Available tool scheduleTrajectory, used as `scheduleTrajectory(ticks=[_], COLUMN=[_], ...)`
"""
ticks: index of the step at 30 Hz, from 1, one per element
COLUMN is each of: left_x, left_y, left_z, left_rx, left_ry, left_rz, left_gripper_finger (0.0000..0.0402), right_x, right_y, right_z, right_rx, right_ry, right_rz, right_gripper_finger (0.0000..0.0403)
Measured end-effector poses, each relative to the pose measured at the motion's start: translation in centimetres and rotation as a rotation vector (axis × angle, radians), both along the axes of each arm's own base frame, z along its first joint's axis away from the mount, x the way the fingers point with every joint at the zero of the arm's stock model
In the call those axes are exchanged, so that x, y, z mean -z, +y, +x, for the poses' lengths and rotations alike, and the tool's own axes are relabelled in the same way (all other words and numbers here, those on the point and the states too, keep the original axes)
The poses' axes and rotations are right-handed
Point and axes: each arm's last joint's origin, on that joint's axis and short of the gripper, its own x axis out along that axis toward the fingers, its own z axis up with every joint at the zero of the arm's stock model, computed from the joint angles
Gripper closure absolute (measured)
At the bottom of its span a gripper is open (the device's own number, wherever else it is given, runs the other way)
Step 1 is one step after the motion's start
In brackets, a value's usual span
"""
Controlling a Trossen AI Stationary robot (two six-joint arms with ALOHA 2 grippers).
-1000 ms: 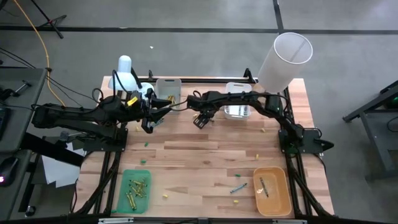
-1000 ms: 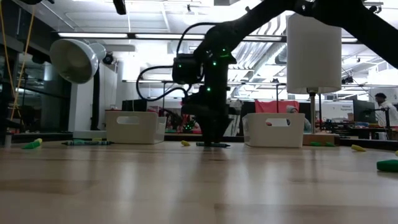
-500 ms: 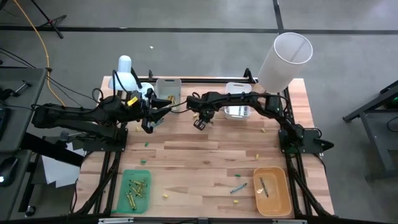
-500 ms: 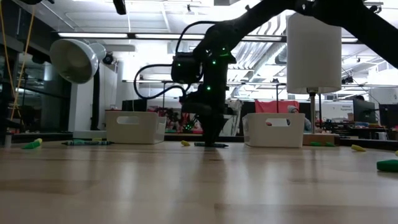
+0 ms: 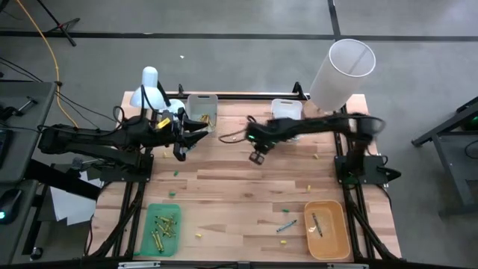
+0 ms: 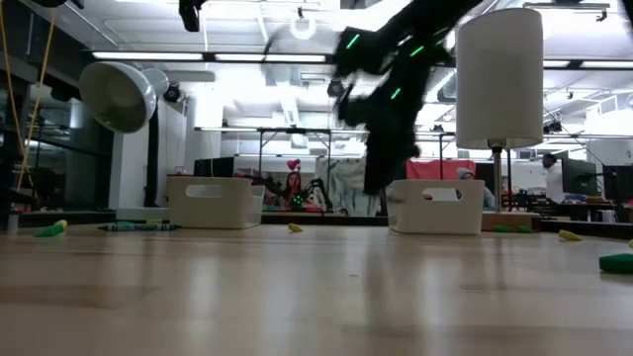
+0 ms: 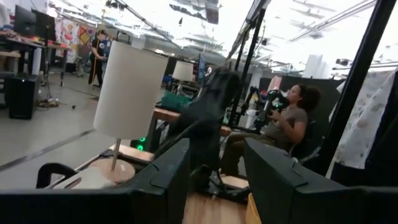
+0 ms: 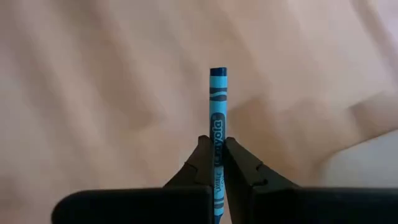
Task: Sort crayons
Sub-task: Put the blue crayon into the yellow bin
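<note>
My right gripper (image 5: 258, 157) hangs over the far middle of the table, shut on a blue crayon (image 8: 217, 106); the low view shows it blurred, above the tabletop (image 6: 381, 178). My left gripper (image 5: 181, 146) waits open at the far left, nothing between its fingers (image 7: 216, 186). A second blue crayon (image 5: 284, 225) lies flat on the wood near the front. Yellow and green crayons lie in the green tray (image 5: 148, 237), and a grey one in the orange tray (image 5: 340, 239). My right gripper pinches the blue crayon between its two fingers at the wrapper's lower part (image 8: 217, 140). The crayon lies along the fingers, and its free end (image 8: 218, 73) sticks out past the fingertips. The fingers slant down from above, and the crayon is lifted clear of the table.
Two white bins (image 5: 202, 107) (image 5: 286, 110) stand at the far edge. A tall white cylinder lamp (image 5: 341, 71) rises at the far right and a white desk lamp (image 5: 149, 86) at the far left. Small yellow and green bits (image 5: 199, 235) dot the wood.
My right gripper stood with its fingertips at a crayon on the table between the white bins. It has taken hold of that crayon, risen, and swung toward the table's right and near edges. The crayon has left the table and is lifted clear.
</note>
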Motion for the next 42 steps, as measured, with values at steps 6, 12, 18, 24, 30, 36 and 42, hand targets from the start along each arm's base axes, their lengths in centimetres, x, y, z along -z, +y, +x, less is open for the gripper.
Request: scheduleTrajectory(ticks=[6,12,18,24,30,36,42], left_x=[0.5,1.1,1.6,2.7,3.1,2.8,2.7], left_y=[0.3,0.5,0.2,-0.4,-0.3,-0.3,-0.3], left_z=[0.0,0.2,1.2,2.8,3.2,3.2,3.2], left_rx=[-0.099,-0.186,-0.045,0.163,0.154,0.149,0.142], left_ry=[0.060,0.120,0.103,0.152,0.168,0.137,0.129], left_rz=[0.039,0.039,-0.082,-0.103,-0.120,-0.083,-0.057], left_gripper_finger=[0.0261,0.0261,0.0261,0.0261,0.0261,0.0261,0.0261], right_x=[-0.6,-2.1,-6.3,-10.1,-10.7,-10.7,-10.6], right_y=[4.3,7.0,7.3,7.1,7.1,7.2,7.2], right_z=[-5.5,-6.9,-4.8,-3.5,-3.4,-3.4,-3.4], right_rx=[0.077,-0.010,-0.111,-0.192,-0.198,-0.190,-0.191], right_ry=[-0.363,-0.800,-1.007,-1.089,-1.099,-1.098,-1.088], right_rz=[0.085,0.134,0.023,-0.092,-0.103,-0.088,-0.080], right_gripper_finger=[0.0402,0.0402,0.0402,0.0402,0.0402,0.0402,0.0402])
